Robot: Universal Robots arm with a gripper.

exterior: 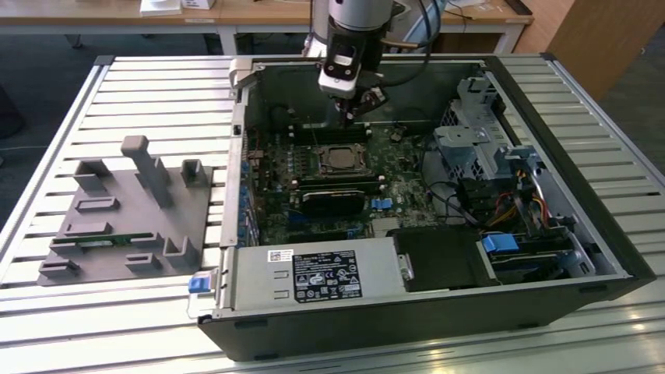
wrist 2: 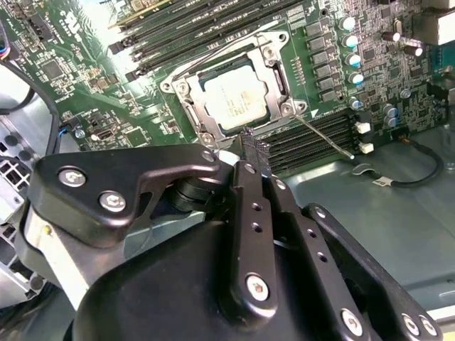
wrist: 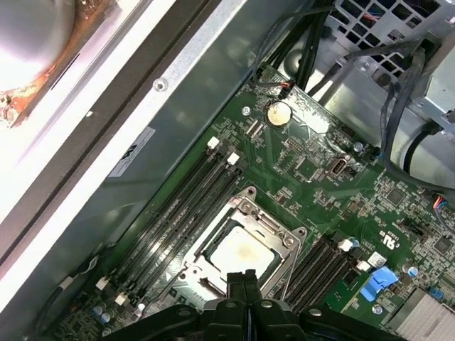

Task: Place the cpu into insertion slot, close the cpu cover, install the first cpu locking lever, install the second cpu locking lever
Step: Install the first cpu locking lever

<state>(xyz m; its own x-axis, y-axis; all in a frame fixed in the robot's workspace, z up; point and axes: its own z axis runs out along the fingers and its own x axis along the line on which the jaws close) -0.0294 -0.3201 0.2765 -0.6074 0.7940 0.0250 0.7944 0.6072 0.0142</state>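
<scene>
Gripper (wrist 2: 247, 136), fingers pressed together, hangs above the cpu (wrist 2: 231, 92), apparently under its lowered cover (wrist 2: 275, 71), mid-motherboard (wrist 2: 71, 78).

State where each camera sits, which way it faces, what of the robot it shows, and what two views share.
Exterior view: off the arm, raised, looking down into the open computer case; shows the arm and gripper.
First wrist view: on the wrist, looking past the gripper at the cpu.
Second wrist view: on the wrist, looking along the gripper at the cpu.
Shared: both wrist views show the cpu and gripper.
</scene>
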